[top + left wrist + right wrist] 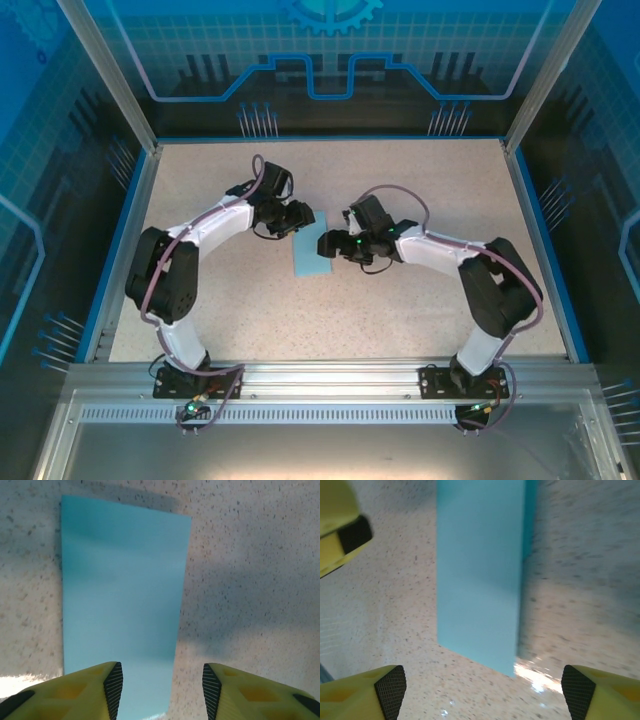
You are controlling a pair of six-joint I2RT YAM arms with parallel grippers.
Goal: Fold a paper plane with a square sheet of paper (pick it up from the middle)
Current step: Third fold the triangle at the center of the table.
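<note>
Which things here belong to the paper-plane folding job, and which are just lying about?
Part of the job:
- sheet of paper, a narrow rectangle lying flat on the table
- left gripper, open at one end of it
- right gripper, open beside the middle of a long edge

Not part of it:
- speckled table
- enclosure walls
- metal rail

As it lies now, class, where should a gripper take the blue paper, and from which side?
Pinch a long edge at its middle, coming in low from that side. The blue paper lies flat, thin and narrow; one long edge seems slightly lifted, probably easing entry.
</note>
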